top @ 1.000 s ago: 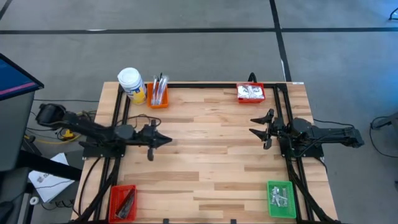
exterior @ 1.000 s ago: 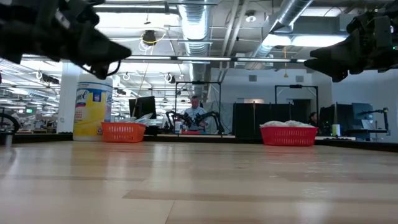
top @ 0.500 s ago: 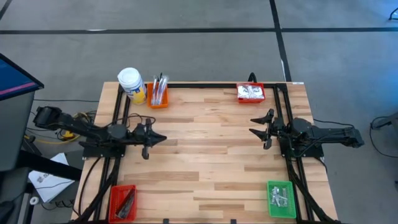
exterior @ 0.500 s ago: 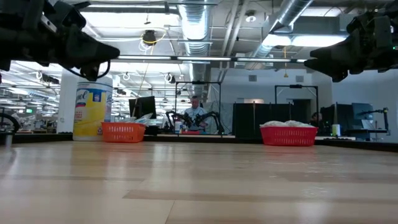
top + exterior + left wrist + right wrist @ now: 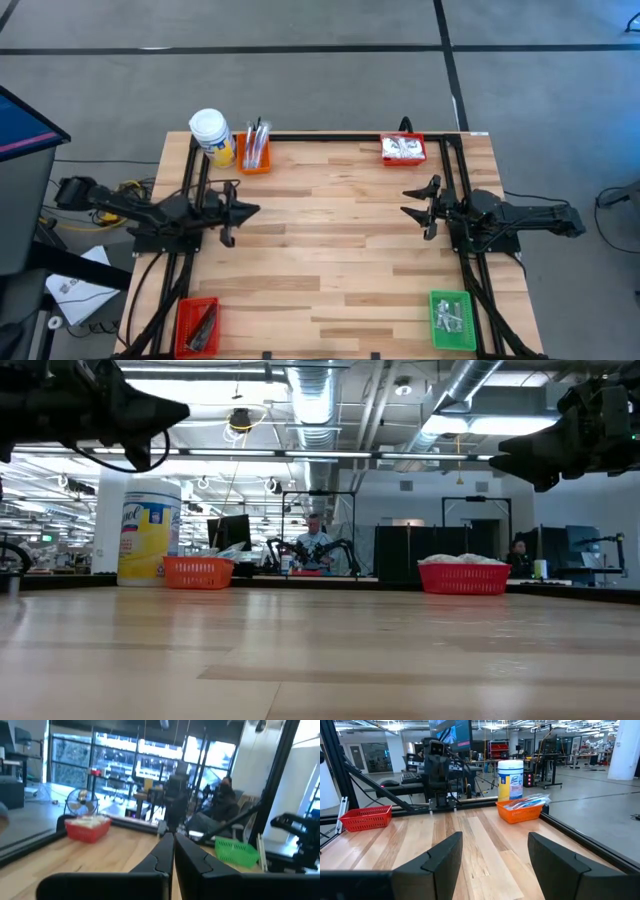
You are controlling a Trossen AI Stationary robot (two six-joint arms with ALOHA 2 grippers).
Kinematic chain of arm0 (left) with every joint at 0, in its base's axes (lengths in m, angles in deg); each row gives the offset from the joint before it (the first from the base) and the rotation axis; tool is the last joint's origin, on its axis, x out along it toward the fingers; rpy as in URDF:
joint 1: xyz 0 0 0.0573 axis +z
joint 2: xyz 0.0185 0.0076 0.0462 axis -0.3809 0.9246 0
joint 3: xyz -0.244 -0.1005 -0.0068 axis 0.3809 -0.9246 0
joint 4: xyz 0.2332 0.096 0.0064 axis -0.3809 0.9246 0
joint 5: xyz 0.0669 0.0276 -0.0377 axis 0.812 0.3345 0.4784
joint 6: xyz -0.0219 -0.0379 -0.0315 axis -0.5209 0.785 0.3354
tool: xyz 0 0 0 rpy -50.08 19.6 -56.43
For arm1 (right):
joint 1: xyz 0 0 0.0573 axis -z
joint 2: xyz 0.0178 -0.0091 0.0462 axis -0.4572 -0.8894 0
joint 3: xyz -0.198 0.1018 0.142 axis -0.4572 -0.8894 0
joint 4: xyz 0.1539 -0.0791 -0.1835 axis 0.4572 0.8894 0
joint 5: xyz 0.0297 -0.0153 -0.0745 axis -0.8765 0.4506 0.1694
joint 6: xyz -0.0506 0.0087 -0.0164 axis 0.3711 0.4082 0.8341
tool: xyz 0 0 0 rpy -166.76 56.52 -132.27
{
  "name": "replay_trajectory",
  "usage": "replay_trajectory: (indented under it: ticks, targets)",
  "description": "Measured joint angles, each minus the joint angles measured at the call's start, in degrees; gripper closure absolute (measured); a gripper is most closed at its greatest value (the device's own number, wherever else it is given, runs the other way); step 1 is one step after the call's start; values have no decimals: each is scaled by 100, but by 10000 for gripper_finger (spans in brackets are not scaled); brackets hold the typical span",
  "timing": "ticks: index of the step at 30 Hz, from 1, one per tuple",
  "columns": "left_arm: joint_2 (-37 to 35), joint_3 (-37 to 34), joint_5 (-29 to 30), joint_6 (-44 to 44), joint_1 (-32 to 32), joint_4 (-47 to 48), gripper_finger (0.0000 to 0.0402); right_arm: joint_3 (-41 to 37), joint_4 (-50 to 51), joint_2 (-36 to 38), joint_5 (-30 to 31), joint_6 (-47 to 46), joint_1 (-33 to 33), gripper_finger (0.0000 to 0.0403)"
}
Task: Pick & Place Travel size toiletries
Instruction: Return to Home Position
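We hold our left hand (image 5: 250, 209) closed above the bench's (image 5: 330, 240) left side, our right hand (image 5: 408, 202) open above its right; the toiletries (image 5: 402, 148) sit in the corner bins (image 5: 252, 167).

From above you cannot tell what the tiny pale pieces (image 5: 450, 318) in the green bin (image 5: 451, 294) are, nor the dark things (image 5: 203, 325) in the left red bin (image 5: 197, 300). At table height, the right gripper (image 5: 520, 468) is partly cut off.

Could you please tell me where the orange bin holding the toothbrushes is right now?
In the high view, the orange bin stands at the far left corner of the table, just beside the white-capped yellow jar.
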State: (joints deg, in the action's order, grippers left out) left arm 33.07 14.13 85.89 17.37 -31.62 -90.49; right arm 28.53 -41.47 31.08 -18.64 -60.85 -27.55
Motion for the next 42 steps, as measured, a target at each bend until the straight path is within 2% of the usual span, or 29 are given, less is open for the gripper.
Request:
replay_trajectory:
  ticks: [5,14,19,23,24,29,42]
  targets:
    - [-466,0,186,-2,0,155,395,0,0,0,0,0,-2,184]
    - [-1583,0,630,0,0,1043,395,0,0,0,0,0,-1,184]
    - [-2419,0,597,32,0,2153,395,0,0,0,0,0,0,184]
    - [-3165,0,574,522,-3,3446,395,0,0,0,-1,0,-1,184]
    - [-3156,4,575,692,-4,3694,395,0,0,0,0,0,-2,184]
    - [-2889,4,573,1512,-4,3723,395,-2,-13,7,-2,0,-1,184]
    - [-1775,4,581,1950,0,3738,395,-2,-2,0,-3,0,-2,184]
